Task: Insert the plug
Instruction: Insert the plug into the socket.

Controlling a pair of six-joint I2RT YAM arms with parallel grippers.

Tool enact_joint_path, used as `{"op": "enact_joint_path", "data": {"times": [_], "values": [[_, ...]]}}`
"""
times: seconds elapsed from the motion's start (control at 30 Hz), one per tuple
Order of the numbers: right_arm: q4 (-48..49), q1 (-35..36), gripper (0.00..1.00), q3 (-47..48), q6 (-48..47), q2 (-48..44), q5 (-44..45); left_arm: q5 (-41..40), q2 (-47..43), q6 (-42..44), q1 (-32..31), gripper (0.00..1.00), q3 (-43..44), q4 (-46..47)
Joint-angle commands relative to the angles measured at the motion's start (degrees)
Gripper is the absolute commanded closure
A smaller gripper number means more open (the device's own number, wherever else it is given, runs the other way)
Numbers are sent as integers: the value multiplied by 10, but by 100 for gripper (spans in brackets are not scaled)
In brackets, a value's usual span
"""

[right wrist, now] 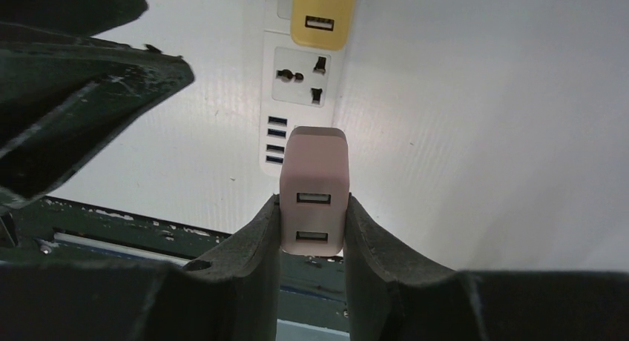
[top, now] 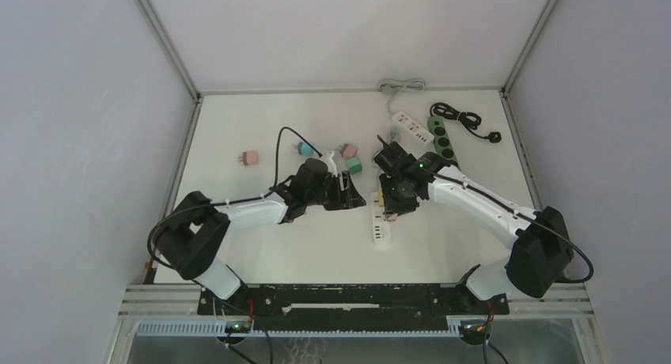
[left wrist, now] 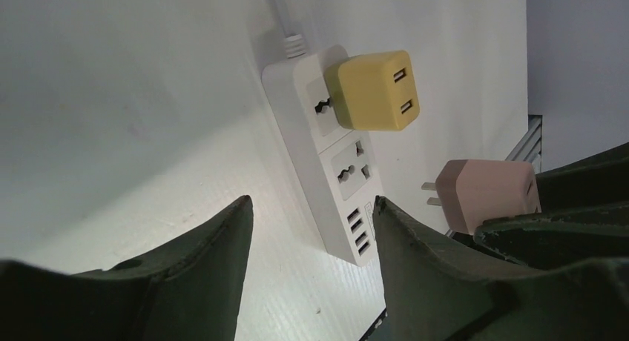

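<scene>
Over the power strip point(right wrist: 276, 104) end, right end effector point(right wrist: 312, 207) grips pink plug point(right wrist: 313, 179).

the white-and-black jointed left arm point(top: 252, 210) reaches from the near left toward the middle, and its dark two-finger left gripper point(left wrist: 311, 207) has its jaws apart with nothing between them. the matching right arm point(top: 475, 199) bends in from the near right. its dark right gripper point(right wrist: 312, 207), near the left one, presses its fingers point(right wrist: 259, 237) on both sides of a pale pink cube-shaped plug point(right wrist: 313, 167).

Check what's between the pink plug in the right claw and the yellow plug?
A free socket and the USB ports of the white strip; right wrist view shows it.
</scene>
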Motion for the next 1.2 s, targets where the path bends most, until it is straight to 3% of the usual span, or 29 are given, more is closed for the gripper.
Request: {"op": "enact_joint_path", "data": {"times": [0.0, 0.8, 1.17], "values": [[55, -6, 100, 7, 14, 10, -10, 33, 36, 2, -7, 37, 39, 38], [128, -25, 100, -53, 42, 57, 8, 50, 142, -30, -38, 49, 98, 42], [106, -26, 100, -54, 49, 61, 13, 63, 175, -53, -40, 57, 106, 46]]}}
